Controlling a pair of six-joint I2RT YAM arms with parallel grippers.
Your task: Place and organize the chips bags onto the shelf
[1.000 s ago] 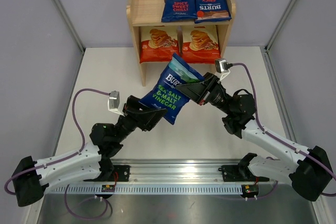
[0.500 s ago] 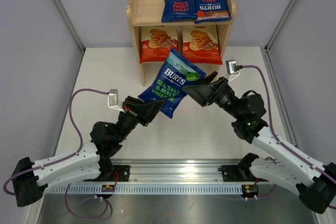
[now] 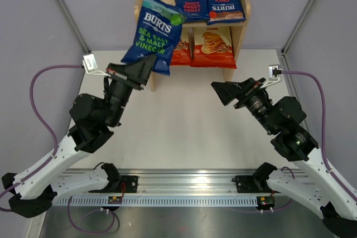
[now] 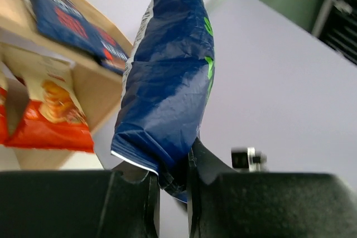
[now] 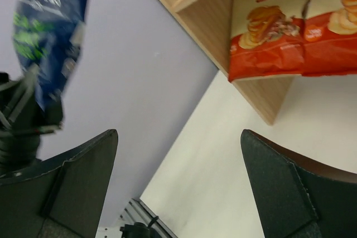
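Note:
My left gripper [image 3: 141, 69] is shut on the bottom edge of the blue-green Sea Salt & Malt Vinegar chips bag [image 3: 154, 33]. It holds the bag upright in front of the left half of the wooden shelf [image 3: 152, 8]. In the left wrist view the bag [image 4: 167, 76] rises from between the pinching jaws [image 4: 170, 174]. Two dark blue Burts bags [image 3: 190, 4] [image 3: 225, 5] lie on the top tier. Two cream-and-orange cassava bags [image 3: 212, 48] [image 3: 179, 54] stand on the lower tier. My right gripper [image 3: 219, 92] is open and empty, right of centre and apart from the bag.
The right wrist view shows the shelf's side panel [image 5: 223, 32], the cassava bags [image 5: 268, 32] and the held bag [image 5: 50, 37] at far left. Grey walls [image 3: 44, 37] enclose the white table [image 3: 184, 132]. A metal rail [image 3: 184, 185] runs along the near edge.
The right gripper opened, let go of the blue-green bag and drew back to the right. The left arm carried the bag up and left, to the front of the shelf.

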